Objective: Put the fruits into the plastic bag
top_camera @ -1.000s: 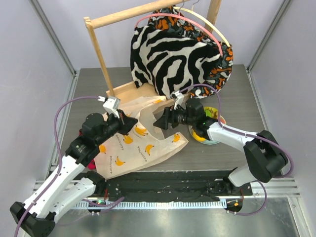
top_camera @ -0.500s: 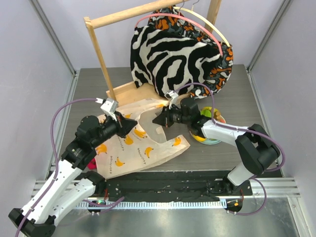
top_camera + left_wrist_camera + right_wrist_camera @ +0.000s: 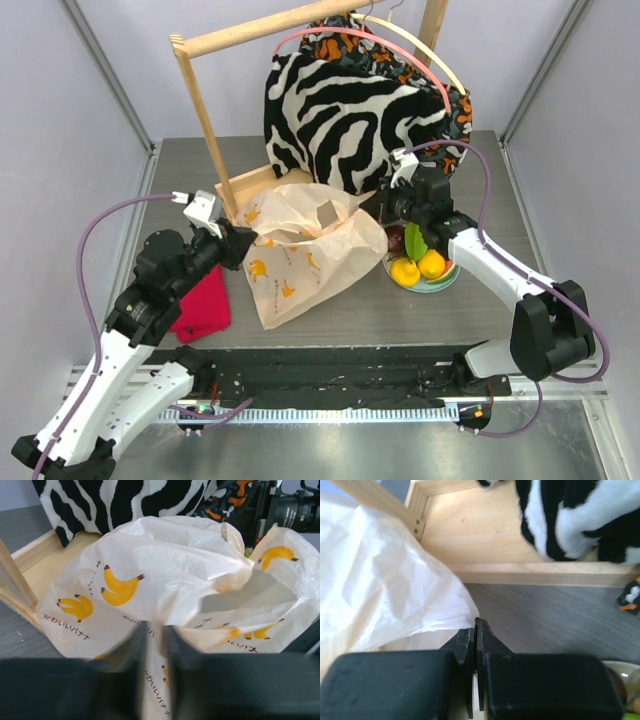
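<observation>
Bright diffuse light, faint soft shadows, top view sharp, black left hand (image 3: 155,630) and right hand (image 3: 475,627) blurred nearby

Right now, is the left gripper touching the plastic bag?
Touching. The left wrist view shows the plastic bag film between the slightly open fingers of the left gripper, running down through them.
</observation>
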